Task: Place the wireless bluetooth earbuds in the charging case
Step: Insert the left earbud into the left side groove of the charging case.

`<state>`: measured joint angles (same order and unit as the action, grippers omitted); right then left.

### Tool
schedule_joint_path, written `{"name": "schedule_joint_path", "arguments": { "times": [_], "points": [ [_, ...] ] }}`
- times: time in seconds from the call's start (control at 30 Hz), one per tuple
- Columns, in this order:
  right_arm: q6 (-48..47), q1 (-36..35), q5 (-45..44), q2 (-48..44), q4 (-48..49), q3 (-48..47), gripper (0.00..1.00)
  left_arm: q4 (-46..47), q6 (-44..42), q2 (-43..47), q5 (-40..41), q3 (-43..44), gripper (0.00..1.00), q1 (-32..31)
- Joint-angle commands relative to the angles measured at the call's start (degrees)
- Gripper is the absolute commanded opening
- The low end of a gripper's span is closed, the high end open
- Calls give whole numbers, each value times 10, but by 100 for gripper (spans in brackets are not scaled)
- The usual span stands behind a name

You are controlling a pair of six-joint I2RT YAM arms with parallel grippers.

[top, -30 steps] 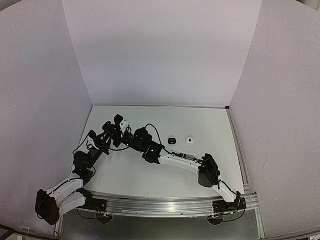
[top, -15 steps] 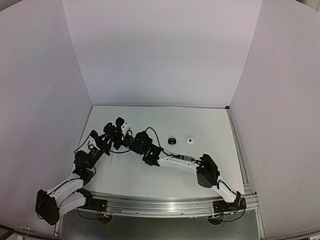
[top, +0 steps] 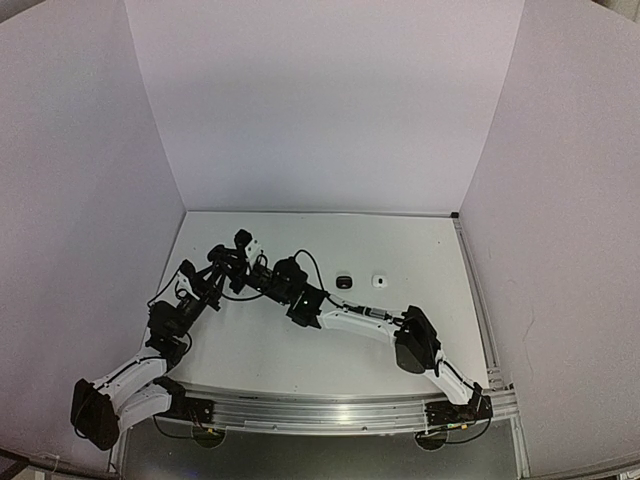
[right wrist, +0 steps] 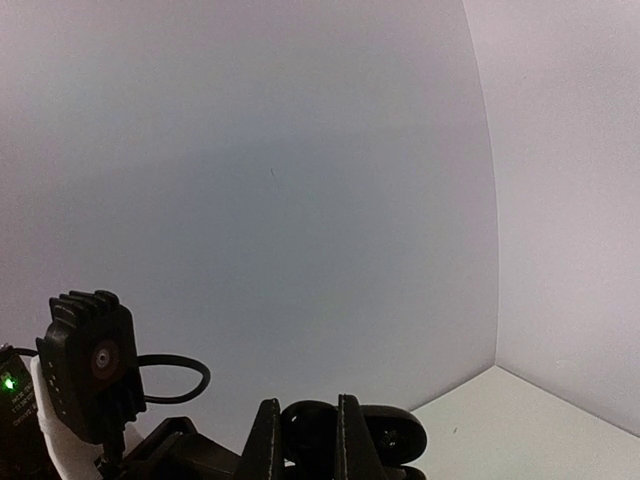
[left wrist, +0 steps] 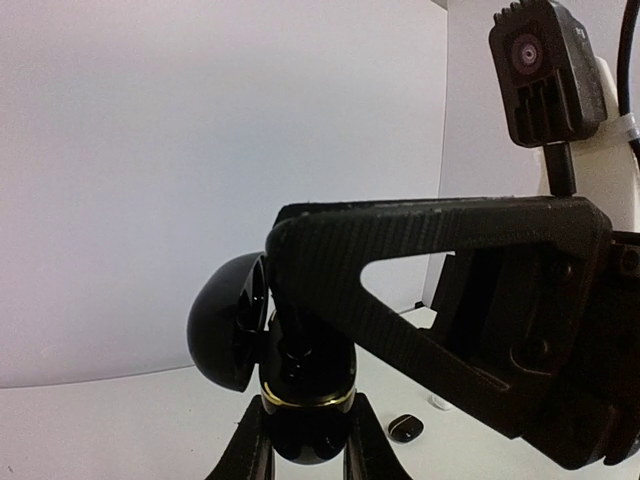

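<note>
The two arms meet over the left part of the table [top: 400,240], toward 9 o'clock from its middle and near the left side panel [top: 90,200].

The left gripper [left wrist: 305,455] is clamped on the body of a black charging case [left wrist: 305,395]. The case stands upright, with a gold ring at its mouth and its lid [left wrist: 228,322] swung open toward 9 o'clock.

The right gripper [right wrist: 303,445] has its fingers drawn almost together, and one finger [left wrist: 400,270] reaches down into the case mouth. Whether an earbud sits between the fingertips cannot be told, since everything there is black on black.

At 3 o'clock from the grippers, well apart from them, a small black rounded piece [top: 344,281] and a small white piece [top: 380,281] lie side by side on the table. They are too small to tell bud from case.

Beyond them, bare tabletop runs to the right panel [top: 540,200] and to the back wall [top: 320,100] at 12 o'clock. The metal rail [top: 320,412] closes the near edge at 6 o'clock.
</note>
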<state>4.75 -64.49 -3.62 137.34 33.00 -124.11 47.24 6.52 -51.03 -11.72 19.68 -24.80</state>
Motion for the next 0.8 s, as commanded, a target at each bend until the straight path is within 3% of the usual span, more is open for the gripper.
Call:
{"name": "schedule_joint_path", "arguments": {
  "times": [0.0,0.77],
  "points": [
    [1,6,-5,-6,-28,-2,0,66,4,9,-10,33,0,-2],
    [21,5,54,10,-34,18,0,61,2,2,-11,37,0,-2]
  ]
}}
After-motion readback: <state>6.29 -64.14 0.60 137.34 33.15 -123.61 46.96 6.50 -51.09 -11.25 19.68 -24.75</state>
